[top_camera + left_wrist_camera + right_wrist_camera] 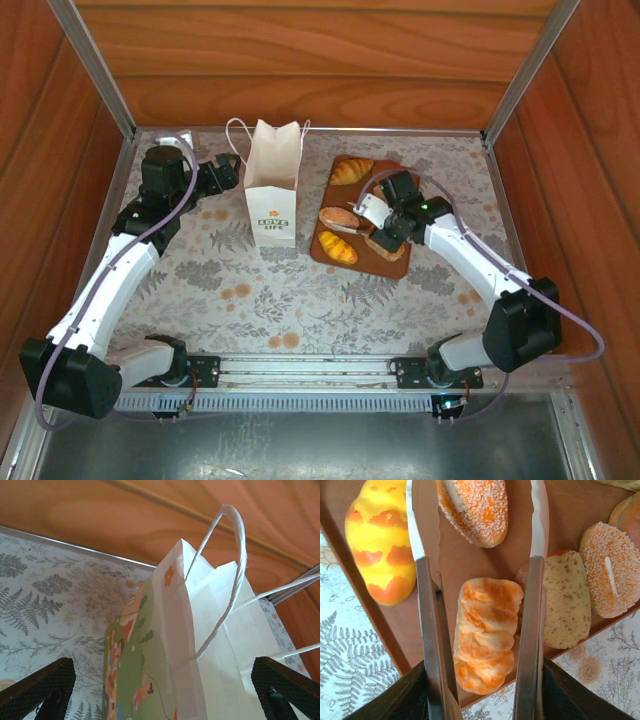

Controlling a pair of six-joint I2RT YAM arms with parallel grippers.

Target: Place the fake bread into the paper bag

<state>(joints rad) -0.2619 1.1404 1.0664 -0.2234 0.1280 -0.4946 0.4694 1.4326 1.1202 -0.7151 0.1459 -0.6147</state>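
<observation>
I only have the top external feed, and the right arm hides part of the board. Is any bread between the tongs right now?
Observer: Yes. In the right wrist view a braided roll lies on the board, between the two arms of the tongs that the right pincer holds.
Operator: What lies just outside the tongs?
Observer: A yellow striped roll beyond one arm and a flat seeded slice beyond the other.
Operator: And the left pincer?
Observer: The left wrist view shows the left pincer wide open and holding nothing, with the paper bag upright just ahead of it.
</observation>
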